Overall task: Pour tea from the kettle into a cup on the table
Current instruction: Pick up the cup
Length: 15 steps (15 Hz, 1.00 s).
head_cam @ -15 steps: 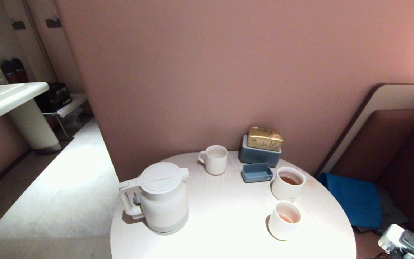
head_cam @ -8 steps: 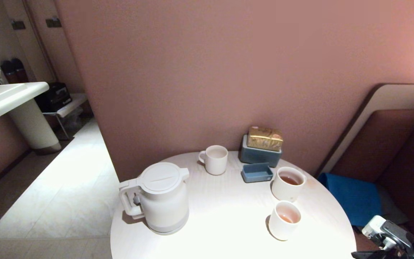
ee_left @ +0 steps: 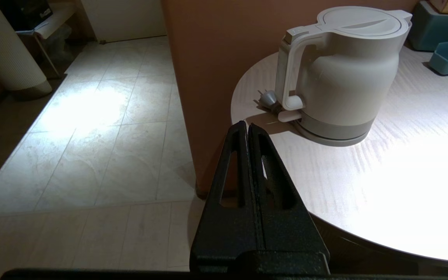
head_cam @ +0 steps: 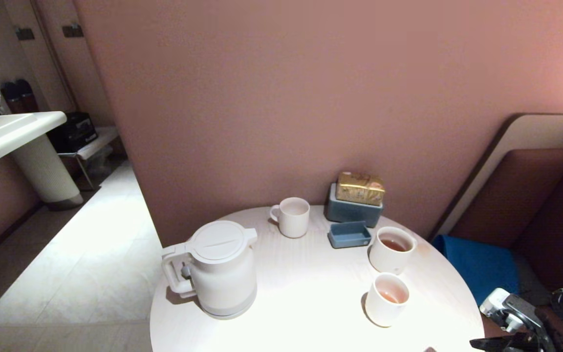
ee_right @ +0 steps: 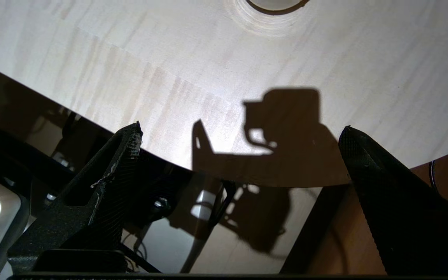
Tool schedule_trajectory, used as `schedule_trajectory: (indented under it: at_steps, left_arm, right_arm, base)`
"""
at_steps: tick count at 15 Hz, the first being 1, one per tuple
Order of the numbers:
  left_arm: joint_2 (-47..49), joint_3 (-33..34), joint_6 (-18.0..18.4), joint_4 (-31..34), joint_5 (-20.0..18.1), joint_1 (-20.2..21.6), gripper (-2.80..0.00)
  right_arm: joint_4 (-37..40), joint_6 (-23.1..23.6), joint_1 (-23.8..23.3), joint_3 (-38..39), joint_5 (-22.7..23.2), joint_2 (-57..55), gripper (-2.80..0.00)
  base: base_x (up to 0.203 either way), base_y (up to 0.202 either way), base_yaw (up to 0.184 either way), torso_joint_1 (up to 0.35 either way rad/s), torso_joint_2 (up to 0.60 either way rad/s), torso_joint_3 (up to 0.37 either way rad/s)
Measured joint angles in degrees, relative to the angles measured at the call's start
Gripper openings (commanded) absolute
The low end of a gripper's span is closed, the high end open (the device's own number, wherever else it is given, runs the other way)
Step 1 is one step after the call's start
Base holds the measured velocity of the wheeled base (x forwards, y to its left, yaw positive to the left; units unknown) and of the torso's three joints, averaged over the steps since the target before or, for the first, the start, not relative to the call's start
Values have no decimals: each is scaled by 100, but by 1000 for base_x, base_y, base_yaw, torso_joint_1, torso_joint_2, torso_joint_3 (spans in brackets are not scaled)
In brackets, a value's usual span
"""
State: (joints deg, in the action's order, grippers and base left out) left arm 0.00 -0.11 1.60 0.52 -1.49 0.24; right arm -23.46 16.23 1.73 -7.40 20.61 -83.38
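The white kettle [head_cam: 218, 269] stands upright on the left part of the round white table [head_cam: 311, 293], lid on, handle toward the left edge. The small narrow cup [head_cam: 386, 299] sits front right with a little reddish-brown tea [head_cam: 389, 297] in it. My right gripper [ee_right: 241, 130] hangs open and empty over the table's near right edge, short of the cup; its arm [head_cam: 526, 318] shows at the lower right. My left gripper [ee_left: 247, 125] is shut and empty, off the table's left edge, a short way from the kettle [ee_left: 344, 74] handle.
A wider white cup [head_cam: 392, 249] holding tea stands behind the narrow one. A handled mug [head_cam: 292, 216], a blue tray [head_cam: 349, 234] and a blue box [head_cam: 352, 210] with a gold packet sit at the back by the wall. A bench is on the right.
My right arm has risen further into view at the lower right and moved left toward the table edge. Kettle and cups have not moved.
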Motion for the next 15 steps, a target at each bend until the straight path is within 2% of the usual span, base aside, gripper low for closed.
schedule_trajectory:
  at_steps: [4, 8, 13, 14, 15]
  left_arm:
    - [0, 0, 0, 0, 1, 0, -280]
    - [0, 1, -2, 2, 0, 0, -280]
    - [0, 1, -3, 0, 1, 0, -280]
    - [0, 1, -2, -1, 1, 0, -280]
    - [0, 1, -4, -1, 1, 0, -280]
  right_arm:
    - [-467, 2, 0, 12, 20, -583, 0]
    - [-1316, 2, 39, 75, 73, -1260, 0]
    - [-1411, 15, 87, 71, 320, -1493, 0]
    - [-1421, 15, 88, 59, 326, -1531, -280]
    - [-1437, 17, 88, 46, 334, -1585, -280]
  base:
    - [0, 0, 0, 0, 0, 0]
    - [0, 0, 0, 0, 0, 0]
    - [0, 0, 0, 0, 0, 0]
    - [0, 0, 0, 0, 0, 0]
    - [0, 0, 0, 0, 0, 0]
